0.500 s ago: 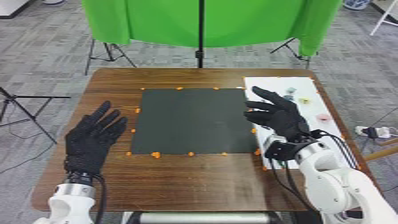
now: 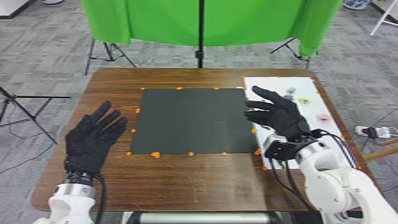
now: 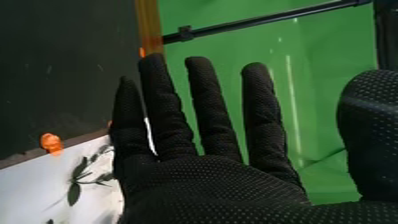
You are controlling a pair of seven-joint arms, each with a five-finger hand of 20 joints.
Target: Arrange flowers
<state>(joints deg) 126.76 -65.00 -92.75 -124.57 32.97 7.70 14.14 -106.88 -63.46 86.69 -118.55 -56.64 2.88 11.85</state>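
Black fabric-gloved right hand [image 2: 282, 120] is held by the right edge of the dark grey square mat [image 2: 195, 120], fingers spread wide. Black fabric-gloved left hand [image 2: 91, 142] is held left of the mat, fingers straight, slightly apart. Small pink flower [image 2: 323, 118], small yellow flower [image 2: 304, 100] and dark leafy stem [image 3: 75, 192] are laid on the white rectangular sheet [image 2: 275, 82], right of the mat.

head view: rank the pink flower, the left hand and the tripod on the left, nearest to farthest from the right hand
1. Pink flower, on the white sheet at the right
2. Left hand, at the table's left side
3. Tripod, left of the table
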